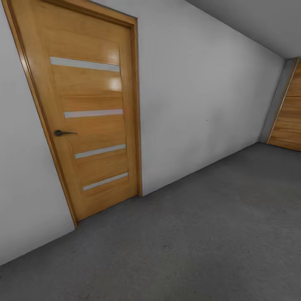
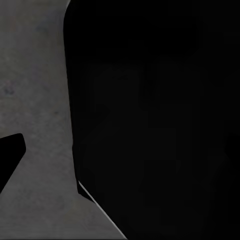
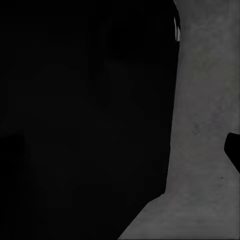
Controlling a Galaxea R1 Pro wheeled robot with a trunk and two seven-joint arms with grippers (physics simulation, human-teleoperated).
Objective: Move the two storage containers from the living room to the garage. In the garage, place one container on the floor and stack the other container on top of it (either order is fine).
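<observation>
You face a closed honey-coloured wooden door (image 1: 90,113) with four pale glass strips, set in a white wall (image 1: 200,100), on the rough dark-grey concrete floor (image 1: 188,238). You cannot tell either gripper's opening; black shapes block both wrist views.

Our body (image 2: 155,120) reads as a broad matte-black mass with rounded corners in the left wrist view, one thin pale edge at its lower left. Our right wrist view shows the same black bulk (image 3: 85,120), a small white glint upper right.
</observation>
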